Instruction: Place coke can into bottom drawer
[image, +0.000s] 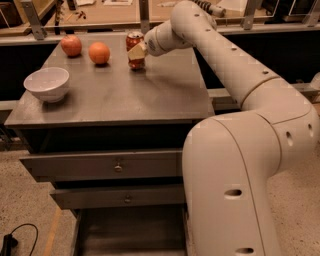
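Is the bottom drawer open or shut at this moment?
Open: the bottom drawer sticks out below the knobbed drawers, grey floor showing. The gripper is at the coke can.

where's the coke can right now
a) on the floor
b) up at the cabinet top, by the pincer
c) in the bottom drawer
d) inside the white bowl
b: the coke can is at the far side of the cabinet top with the pincer right at it, and the open bottom drawer holds no can.
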